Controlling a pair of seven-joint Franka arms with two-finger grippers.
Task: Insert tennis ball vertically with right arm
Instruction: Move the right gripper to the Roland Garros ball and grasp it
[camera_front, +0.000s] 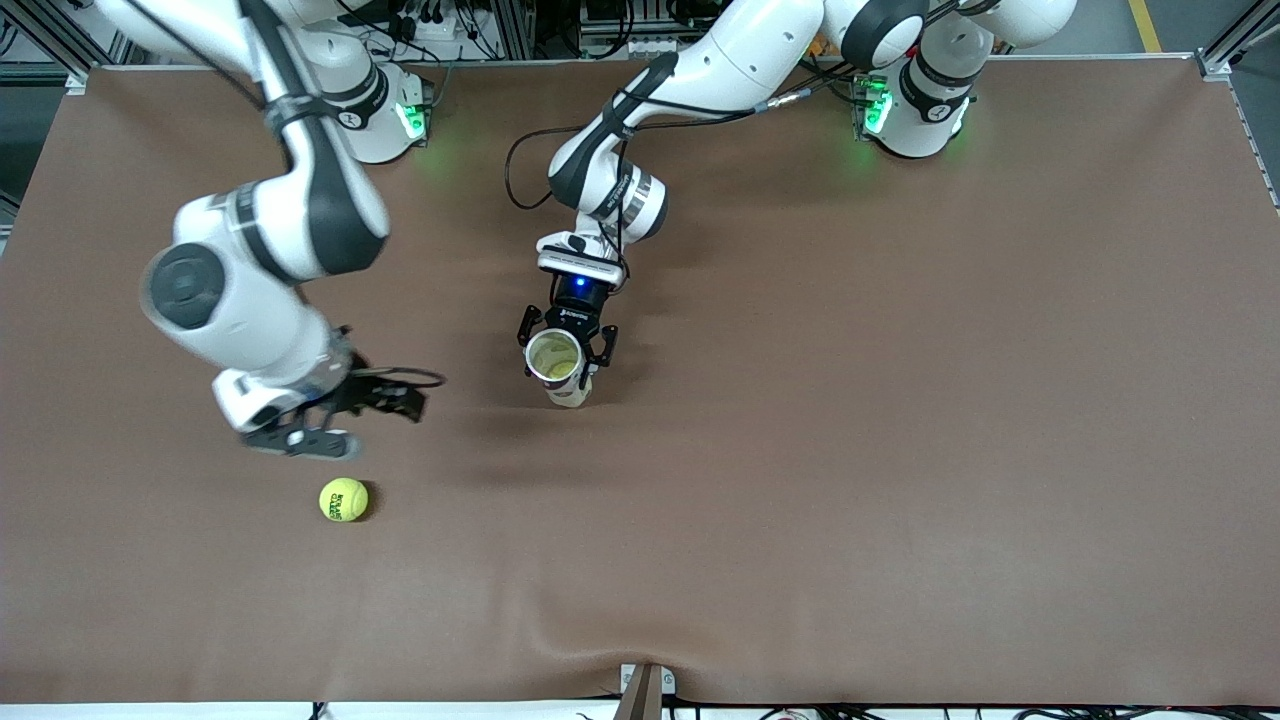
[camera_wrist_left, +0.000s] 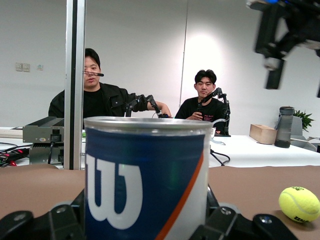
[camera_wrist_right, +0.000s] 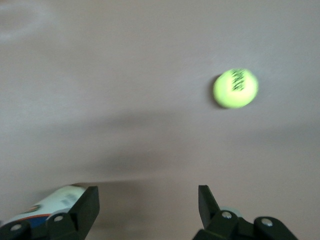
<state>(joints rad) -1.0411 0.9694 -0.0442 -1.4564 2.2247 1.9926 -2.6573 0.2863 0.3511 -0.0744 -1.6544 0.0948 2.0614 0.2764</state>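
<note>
Right arm bends down from its base, right gripper (camera_front: 318, 432) fingers spread apart, empty, hovering over the table (camera_front: 900, 400). The tennis ball (camera_front: 343, 499) lies loose on the cloth at about six o'clock from it. Left arm reaches mid-table, left gripper (camera_front: 566, 352) clamped around the upright can (camera_front: 555, 362), mouth open skyward.

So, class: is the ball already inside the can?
No, the ball lies on the table, apart from the can held by the left tool.
</note>
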